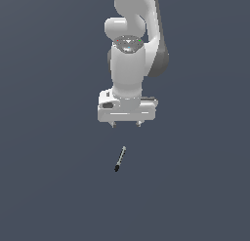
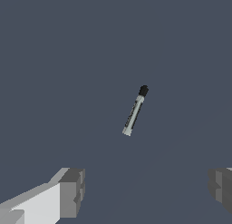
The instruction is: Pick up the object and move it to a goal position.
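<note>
Rod (image 1: 120,158) lies ungrasped on the floor (image 1: 49,186), apparently just ahead of the spread-jawed, empty gripper (image 1: 126,123); approach, grasp and carry to goal all remain.

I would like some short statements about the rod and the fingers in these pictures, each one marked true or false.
1. The gripper holds the rod. False: the rod lies apart from it, not between the fingers.
2. The fingers stand apart, open. True.
3. The rod has a light grey shaft and a black tip. True.
4. The rod stands upright on its tip. False: it lies flat on the dark surface, at a slant.
5. Two rods lie on the surface. False: there is only one.
</note>
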Robot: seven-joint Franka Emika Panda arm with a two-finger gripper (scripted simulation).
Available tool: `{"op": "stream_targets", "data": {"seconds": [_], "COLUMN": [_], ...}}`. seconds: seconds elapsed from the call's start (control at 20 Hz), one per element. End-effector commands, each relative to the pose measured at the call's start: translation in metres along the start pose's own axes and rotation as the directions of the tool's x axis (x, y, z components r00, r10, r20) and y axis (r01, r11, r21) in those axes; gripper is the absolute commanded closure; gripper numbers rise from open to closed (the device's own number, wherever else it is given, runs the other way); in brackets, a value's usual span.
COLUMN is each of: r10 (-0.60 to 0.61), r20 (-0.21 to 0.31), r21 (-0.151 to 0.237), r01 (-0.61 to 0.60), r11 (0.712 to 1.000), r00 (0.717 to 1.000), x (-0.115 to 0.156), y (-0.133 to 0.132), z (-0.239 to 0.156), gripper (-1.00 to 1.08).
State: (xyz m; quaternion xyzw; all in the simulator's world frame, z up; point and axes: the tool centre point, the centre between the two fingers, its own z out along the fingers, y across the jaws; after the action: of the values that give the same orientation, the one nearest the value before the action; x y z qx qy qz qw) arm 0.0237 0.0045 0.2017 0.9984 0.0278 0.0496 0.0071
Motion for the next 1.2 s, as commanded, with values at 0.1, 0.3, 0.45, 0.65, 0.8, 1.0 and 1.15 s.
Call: {"op": "stream_targets", "data": {"seconds": [0.1, 0.3, 0.45, 0.65, 0.8, 1.0, 1.15], "r10": [-0.006, -0.049, -0.07, -0.067, -0.058, -0.026, 0.011], "r20": [0.002, 0.015, 0.022, 0.021, 0.023, 0.029, 0.035], "r21": [0.001, 0.007, 0.01, 0.009, 0.01, 0.011, 0.012], "r01": [0.006, 0.049, 0.07, 0.067, 0.058, 0.026, -0.011], "r11": [1.0, 0.999, 0.997, 0.998, 0.998, 1.0, 1.0], "r00": [1.0, 0.999, 0.997, 0.998, 0.998, 0.999, 0.999], "x": [0.0, -0.004, -0.006, -0.005, -0.004, 0.002, 0.007], "y": [-0.002, -0.018, -0.026, -0.025, -0.024, -0.021, -0.017], "z": [0.0, -0.001, -0.001, -0.001, 0.002, 0.011, 0.021], "gripper": [-0.92, -0.92, -0.92, -0.92, -0.92, -0.92, -0.92]}}
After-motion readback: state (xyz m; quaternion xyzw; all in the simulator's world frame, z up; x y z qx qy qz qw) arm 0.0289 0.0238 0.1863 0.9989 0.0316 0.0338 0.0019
